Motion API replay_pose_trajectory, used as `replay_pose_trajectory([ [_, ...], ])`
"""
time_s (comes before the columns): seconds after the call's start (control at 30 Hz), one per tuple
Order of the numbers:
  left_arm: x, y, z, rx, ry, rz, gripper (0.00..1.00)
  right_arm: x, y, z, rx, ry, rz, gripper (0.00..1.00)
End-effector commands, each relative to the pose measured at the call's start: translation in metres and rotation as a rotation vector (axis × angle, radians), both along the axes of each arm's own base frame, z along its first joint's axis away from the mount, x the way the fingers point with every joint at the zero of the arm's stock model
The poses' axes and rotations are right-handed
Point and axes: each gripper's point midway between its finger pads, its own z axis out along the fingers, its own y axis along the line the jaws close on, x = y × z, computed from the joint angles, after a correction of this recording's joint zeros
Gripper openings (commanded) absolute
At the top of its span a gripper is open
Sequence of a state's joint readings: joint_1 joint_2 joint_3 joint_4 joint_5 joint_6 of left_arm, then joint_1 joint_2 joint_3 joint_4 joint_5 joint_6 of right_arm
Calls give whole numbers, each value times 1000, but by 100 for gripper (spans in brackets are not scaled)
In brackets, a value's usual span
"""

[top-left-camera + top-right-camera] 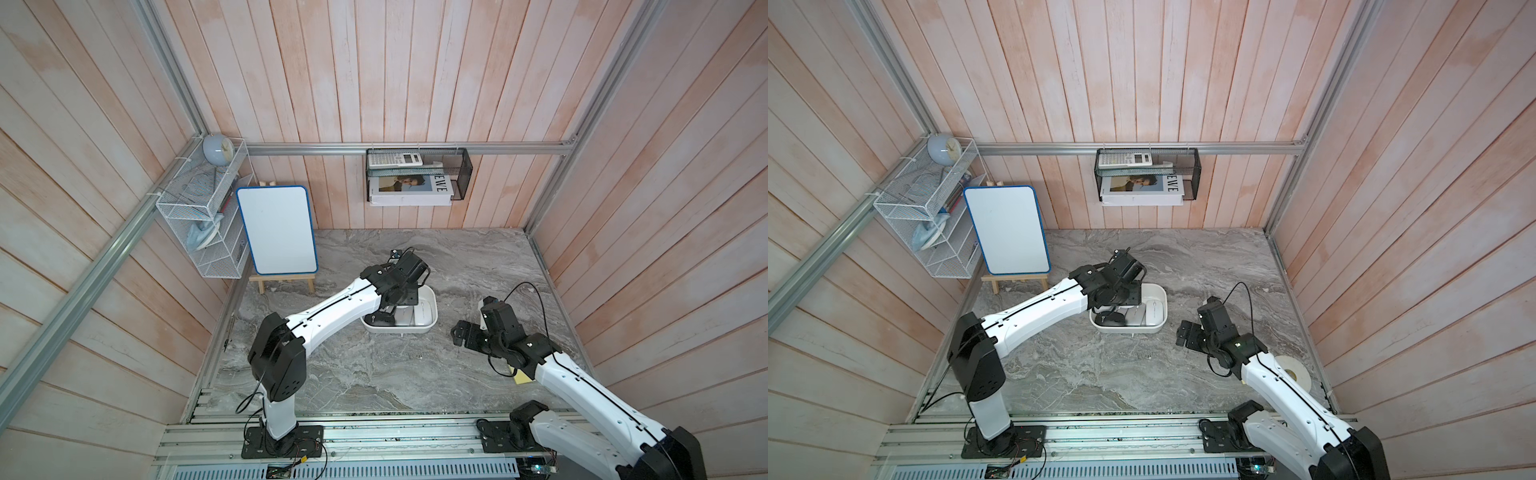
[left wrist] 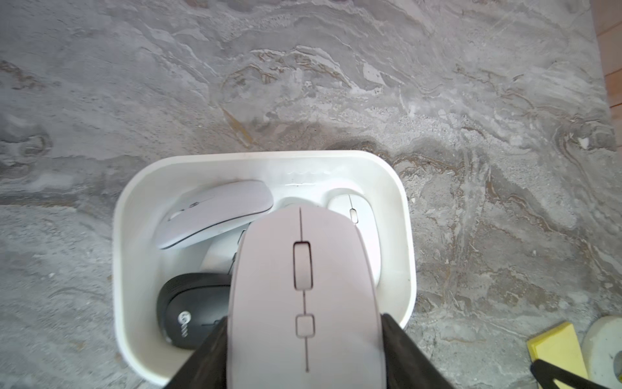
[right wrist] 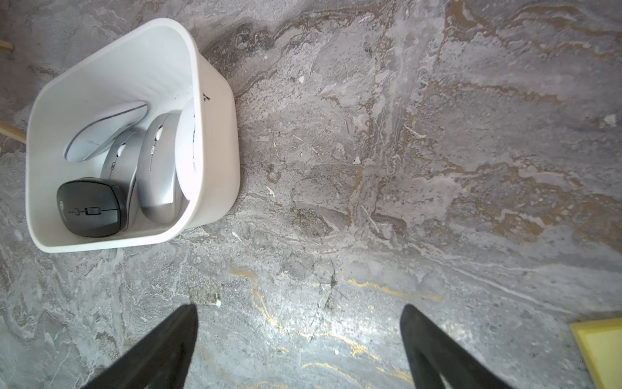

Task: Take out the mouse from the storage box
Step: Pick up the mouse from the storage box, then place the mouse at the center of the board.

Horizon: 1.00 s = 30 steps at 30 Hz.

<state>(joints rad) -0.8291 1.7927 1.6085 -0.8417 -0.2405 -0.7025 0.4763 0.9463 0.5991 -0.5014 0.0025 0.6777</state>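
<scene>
Left gripper (image 2: 304,350) fingers (image 2: 402,350) clamp the flanks of a pale pink mouse (image 2: 303,293), held above the white storage box (image 2: 405,235) to clear its rim and the other mice inside, while right gripper (image 3: 299,350) hangs wide open, empty, over bare tabletop (image 3: 437,168) nearby.

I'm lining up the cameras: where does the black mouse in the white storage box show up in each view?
In a top view: black mouse at the left end of the storage box.
In a top view: same end.
Left wrist: lower left of the picture.
Right wrist: left side, inside the box.
Shared landmark: the box's white rim.
</scene>
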Motion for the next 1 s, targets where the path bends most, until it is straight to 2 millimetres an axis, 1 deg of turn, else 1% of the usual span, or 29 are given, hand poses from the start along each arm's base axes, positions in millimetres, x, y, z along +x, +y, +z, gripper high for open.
replay_pose_trajectory([
  [0.0,-7,38,-1,68,11,69,58,0,2,7,3,0,2,98],
  [0.13,-13,84,3,79,19,155,57,0,5,7,2,2,4,98],
  [0.23,-16,120,1,83,22,223,57,0,9,9,-7,3,12,98],
  [0.33,-17,152,-4,89,33,281,57,1,13,12,-27,0,20,98],
  [0.43,-18,178,-14,74,58,330,57,1,19,14,-40,-3,31,98],
  [0.57,-17,198,-29,46,86,366,57,2,27,16,-53,-6,40,98],
  [0.63,-16,206,-40,45,105,380,57,3,31,18,-60,-7,46,97],
  [0.83,-10,225,-71,36,161,410,57,5,43,19,-85,-2,62,97],
  [0.97,-3,233,-92,38,196,425,57,8,49,20,-100,2,73,97],
])
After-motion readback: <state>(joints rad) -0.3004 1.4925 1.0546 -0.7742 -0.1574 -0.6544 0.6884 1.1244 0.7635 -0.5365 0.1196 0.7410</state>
